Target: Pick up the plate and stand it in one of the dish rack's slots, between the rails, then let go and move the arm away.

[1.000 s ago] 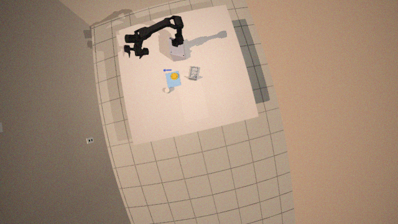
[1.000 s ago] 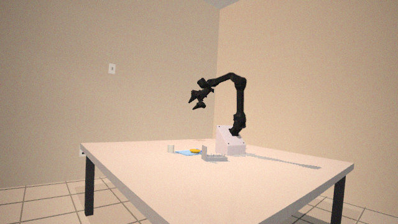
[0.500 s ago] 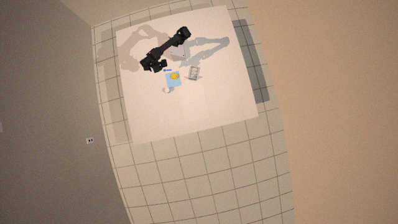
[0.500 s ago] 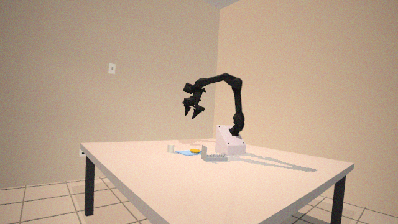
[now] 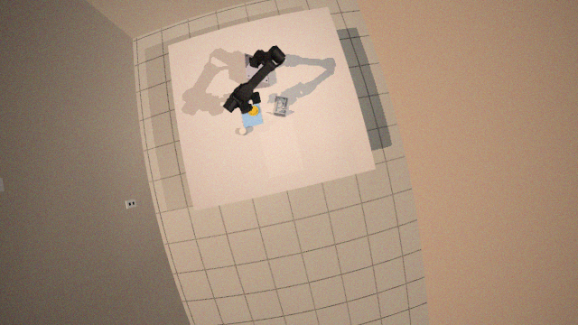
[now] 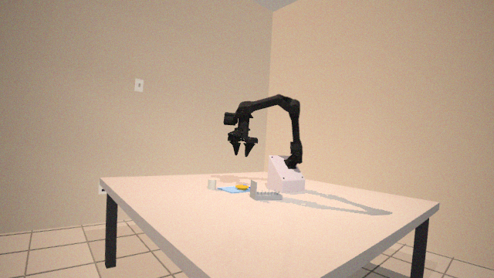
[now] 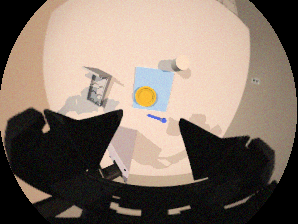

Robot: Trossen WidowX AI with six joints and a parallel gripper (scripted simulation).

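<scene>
The yellow plate (image 5: 253, 110) (image 6: 241, 187) (image 7: 146, 96) lies flat on a light blue cloth (image 5: 254, 121) (image 6: 230, 189) (image 7: 154, 78). The grey dish rack (image 5: 280, 106) (image 6: 267, 197) (image 7: 98, 90) stands on the table beside the cloth, with a row of short upright rails and a taller panel at one end. No plate stands in it. My gripper (image 5: 251, 104) (image 6: 241, 155) (image 7: 152, 117) is open and empty, pointing down high above the table near the plate. The arm hides part of the cloth in the top view.
A pale cup (image 5: 243, 131) (image 6: 211, 184) (image 7: 182, 63) stands near the cloth's corner away from the robot base. A small blue utensil (image 7: 157, 118) lies just off the cloth's edge on the base side. The white robot base (image 6: 285, 177) is behind the rack.
</scene>
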